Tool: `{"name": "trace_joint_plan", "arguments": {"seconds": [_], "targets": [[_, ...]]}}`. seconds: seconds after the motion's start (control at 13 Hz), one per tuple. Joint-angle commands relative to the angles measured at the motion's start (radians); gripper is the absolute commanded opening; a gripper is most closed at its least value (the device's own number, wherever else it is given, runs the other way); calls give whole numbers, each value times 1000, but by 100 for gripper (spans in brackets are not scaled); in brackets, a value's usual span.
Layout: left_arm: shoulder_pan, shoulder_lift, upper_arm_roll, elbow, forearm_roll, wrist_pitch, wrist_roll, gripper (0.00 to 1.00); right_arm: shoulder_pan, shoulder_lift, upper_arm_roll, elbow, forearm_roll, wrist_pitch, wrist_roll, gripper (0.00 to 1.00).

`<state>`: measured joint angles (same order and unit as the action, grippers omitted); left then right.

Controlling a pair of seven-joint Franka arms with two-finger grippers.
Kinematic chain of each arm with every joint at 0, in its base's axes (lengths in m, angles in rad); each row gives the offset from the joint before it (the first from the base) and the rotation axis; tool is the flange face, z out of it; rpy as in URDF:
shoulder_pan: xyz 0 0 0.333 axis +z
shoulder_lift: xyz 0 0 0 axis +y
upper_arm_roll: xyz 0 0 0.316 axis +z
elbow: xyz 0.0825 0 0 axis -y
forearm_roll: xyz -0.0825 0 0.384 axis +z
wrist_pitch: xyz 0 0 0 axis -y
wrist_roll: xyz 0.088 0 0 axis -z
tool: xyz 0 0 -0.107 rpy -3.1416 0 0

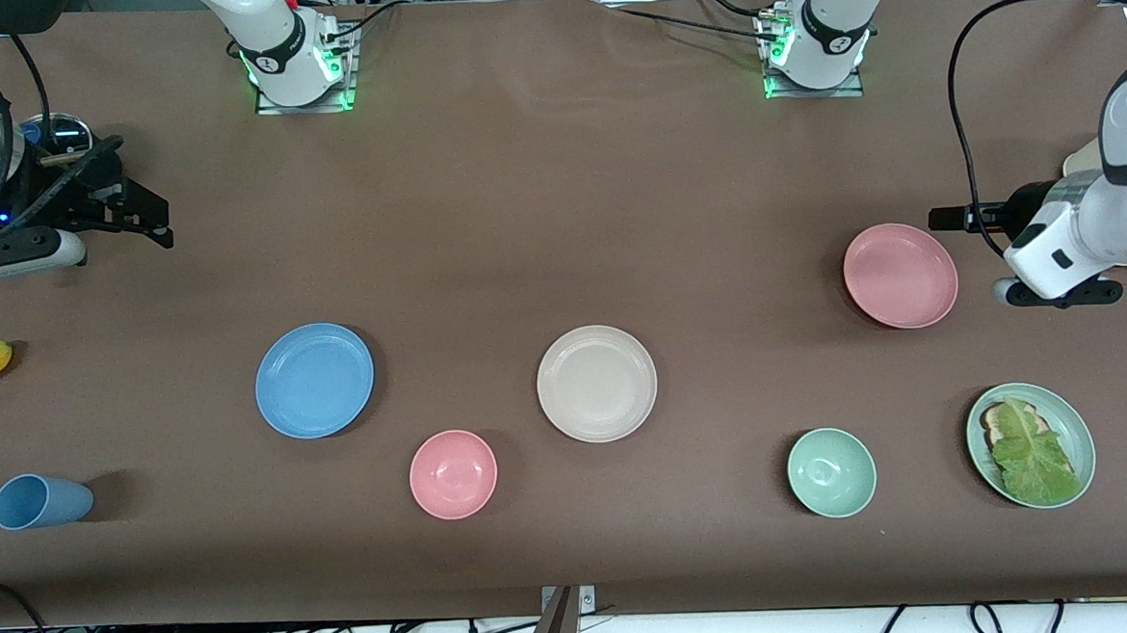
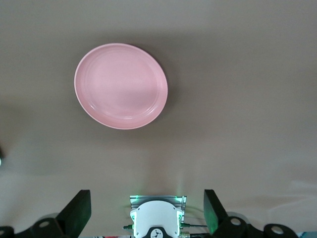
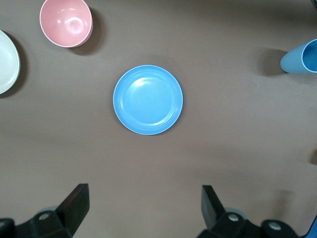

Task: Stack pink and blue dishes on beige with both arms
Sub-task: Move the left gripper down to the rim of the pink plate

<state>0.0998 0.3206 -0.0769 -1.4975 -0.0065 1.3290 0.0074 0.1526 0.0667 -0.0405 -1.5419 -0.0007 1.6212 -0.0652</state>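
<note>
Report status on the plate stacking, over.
Both end effectors open, empty: left near pink plate, right above blue plate. Beige plate bare, nothing stacked. Path unobstructed.

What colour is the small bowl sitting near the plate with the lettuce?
Pale mint green: the small bowl shows best in the front view.

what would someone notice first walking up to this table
Three equal plates lie apart on the brown table: the beige plate mid-table, the blue plate toward the right arm's end, the pink plate toward the left arm's end. Nothing is stacked yet. The left gripper and the right gripper hang open, each at its own end of the table with its wrist camera looking at the plate on that side.
</note>
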Motion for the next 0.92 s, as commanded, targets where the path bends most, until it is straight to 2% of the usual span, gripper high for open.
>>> {"name": "trace_joint_plan", "arguments": {"seconds": [0.0,0.46,0.69,0.85], "targets": [[52,2,-4,-39,-23,30,11,100,-1,-8,1,2,7,-12,5,100],[179,-23,-6,-219,-36,263,222,100,-1,-8,-1,2,7,-12,5,100],[219,-101,-6,-398,-40,470,292,99,-1,-8,-1,2,7,-12,5,100],[238,-113,-6,-443,-40,535,325,99,-1,-8,-1,2,7,-14,5,100]]}}
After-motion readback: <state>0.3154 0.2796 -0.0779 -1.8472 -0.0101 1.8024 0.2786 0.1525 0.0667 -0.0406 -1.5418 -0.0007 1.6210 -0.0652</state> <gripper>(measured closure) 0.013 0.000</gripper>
